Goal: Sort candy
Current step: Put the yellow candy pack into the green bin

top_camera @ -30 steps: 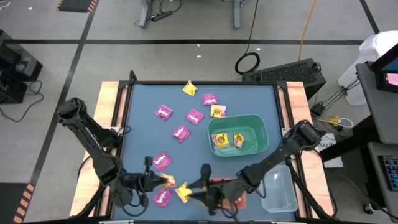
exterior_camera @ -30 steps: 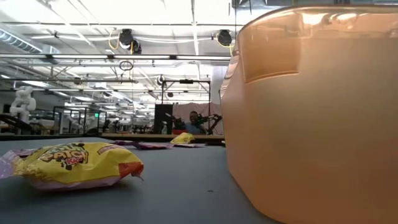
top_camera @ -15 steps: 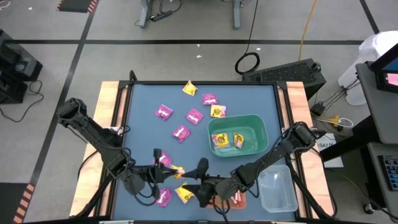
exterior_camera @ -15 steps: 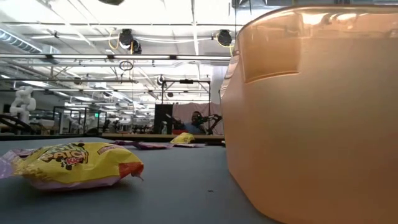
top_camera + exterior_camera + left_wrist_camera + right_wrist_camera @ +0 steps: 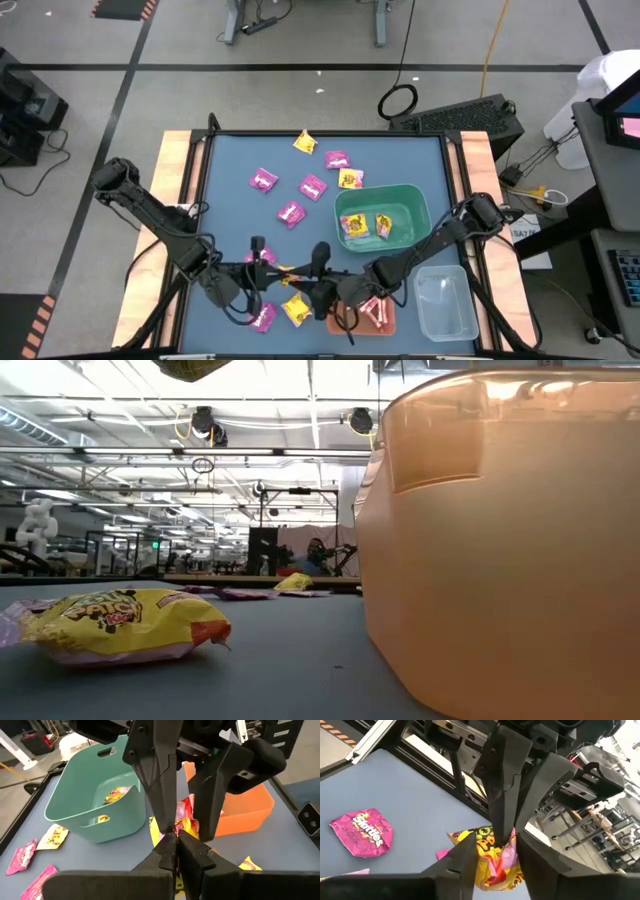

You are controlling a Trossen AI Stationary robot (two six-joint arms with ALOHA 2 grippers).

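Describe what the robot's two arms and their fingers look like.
Both arms are dark, almost black, built of slim jointed links with rounded elbows. The left gripper and right gripper each end in two flat, tapered black fingers. No markings show on them.

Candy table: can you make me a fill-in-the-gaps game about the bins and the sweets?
1. The green bin holds ___ candy packets.
2. The pink-white sticks lie in the ___ bin.
3. The left gripper is shut on a held packet that is pink and ___.

Missing words: two; orange; yellow.
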